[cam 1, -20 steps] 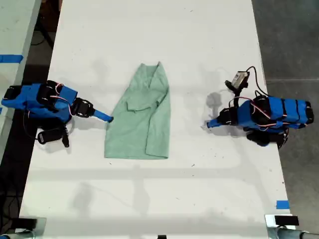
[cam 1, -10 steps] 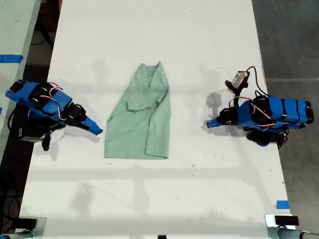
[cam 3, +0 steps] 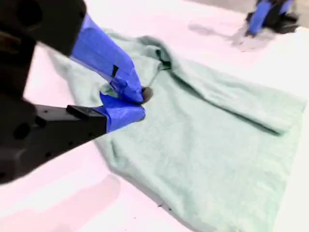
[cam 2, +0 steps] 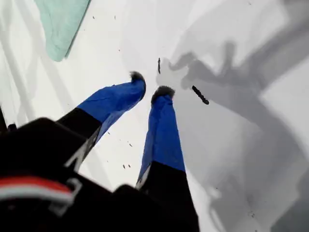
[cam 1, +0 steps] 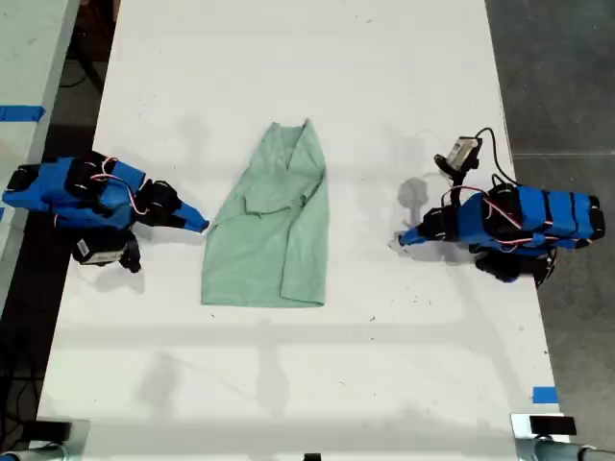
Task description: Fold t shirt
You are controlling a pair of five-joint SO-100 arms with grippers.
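Note:
The pale mint-green t shirt [cam 1: 269,230] lies wrinkled and lengthwise folded mid-table; it also shows as a corner [cam 2: 60,24] and a broad spread [cam 3: 217,145]. My second gripper [cam 1: 200,225] is at the shirt's edge on the exterior view's left. Its blue jaws are shut, tips meeting just over the fabric [cam 3: 140,99], and no cloth looks lifted. My first gripper [cam 1: 404,240] rests on the bare table at the exterior view's right, well apart from the shirt. Its tips [cam 2: 150,84] are a narrow gap apart, with nothing between them.
The white table [cam 1: 384,77] stretches far beyond the shirt on all sides. Blue tape marks [cam 1: 544,394] sit near the exterior view's lower right edge. Dark floor borders the table on the right of that view. The first arm [cam 3: 265,14] shows beyond the shirt.
The second arm pulled back and down from the shirt's edge, then swung in again to the edge. The first arm and the shirt have not moved.

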